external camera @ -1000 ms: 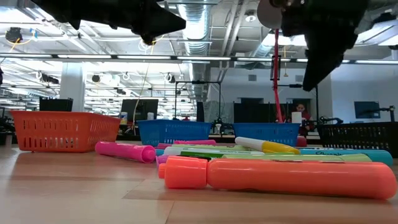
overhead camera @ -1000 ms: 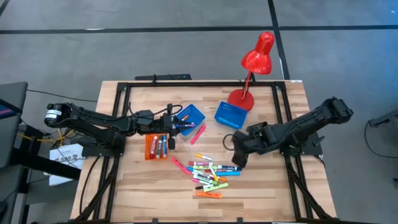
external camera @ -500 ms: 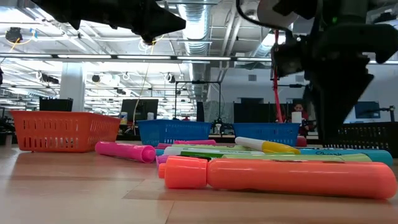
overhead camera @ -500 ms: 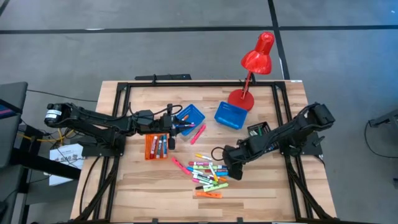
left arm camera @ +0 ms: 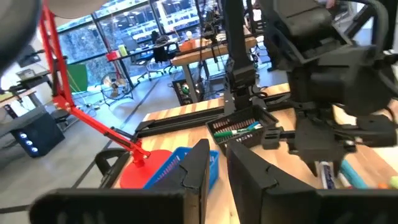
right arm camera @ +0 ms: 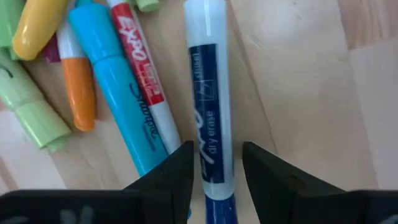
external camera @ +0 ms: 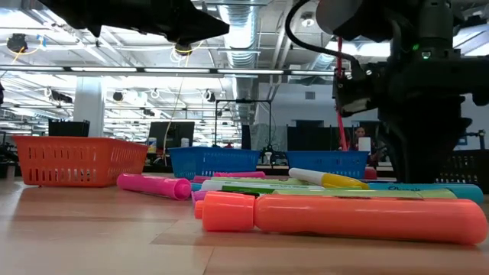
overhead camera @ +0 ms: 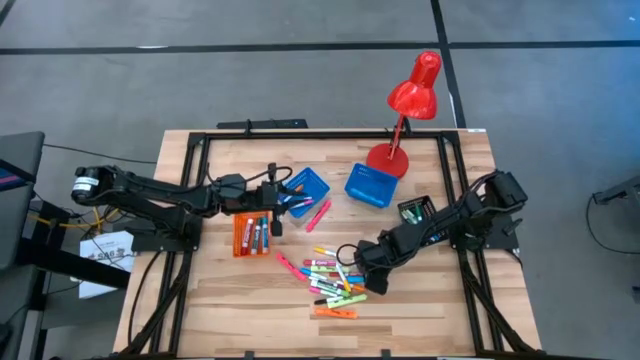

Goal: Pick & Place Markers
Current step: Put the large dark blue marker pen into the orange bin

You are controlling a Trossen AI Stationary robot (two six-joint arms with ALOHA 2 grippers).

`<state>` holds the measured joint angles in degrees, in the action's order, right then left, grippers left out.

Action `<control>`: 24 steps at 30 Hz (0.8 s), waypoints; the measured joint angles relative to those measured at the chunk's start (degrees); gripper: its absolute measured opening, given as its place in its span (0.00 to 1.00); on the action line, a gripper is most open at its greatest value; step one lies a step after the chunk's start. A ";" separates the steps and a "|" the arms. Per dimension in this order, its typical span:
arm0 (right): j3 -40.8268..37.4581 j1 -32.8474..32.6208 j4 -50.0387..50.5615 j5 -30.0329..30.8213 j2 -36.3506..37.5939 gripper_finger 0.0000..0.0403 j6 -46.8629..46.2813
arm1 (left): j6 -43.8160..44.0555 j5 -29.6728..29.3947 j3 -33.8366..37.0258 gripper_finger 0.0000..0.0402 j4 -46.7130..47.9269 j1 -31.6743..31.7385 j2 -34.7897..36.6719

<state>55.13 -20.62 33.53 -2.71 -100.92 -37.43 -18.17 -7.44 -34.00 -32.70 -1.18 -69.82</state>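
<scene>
Right tool (right arm camera: 216, 168) straddles white marker (right arm camera: 208, 93)

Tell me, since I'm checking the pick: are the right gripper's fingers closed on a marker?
Not yet: the right gripper is open, straddling the blue dry-erase marker.

Our right gripper (right arm camera: 216, 167) is down at the table, its 2 fingers parted. Our left gripper (left arm camera: 214, 163) hovers higher, fingers nearly together with a narrow gap.
</scene>
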 joint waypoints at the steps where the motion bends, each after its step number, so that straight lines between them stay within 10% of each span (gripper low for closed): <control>1: -0.02 0.00 0.01 0.66 -0.18 0.32 1.15 | 0.00 -0.02 0.00 0.13 -0.01 0.33 0.00; 16: -0.40 0.70 -0.29 3.84 0.76 0.11 9.76 | 1.20 0.00 0.00 0.13 0.06 1.34 0.00; 24: 1.32 3.11 -2.69 17.64 9.59 0.15 21.48 | 2.58 0.00 0.00 0.13 0.08 1.28 0.00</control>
<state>56.45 -17.52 30.84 14.93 -91.33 -15.95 -15.60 -7.44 -34.00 -32.62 0.10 -69.82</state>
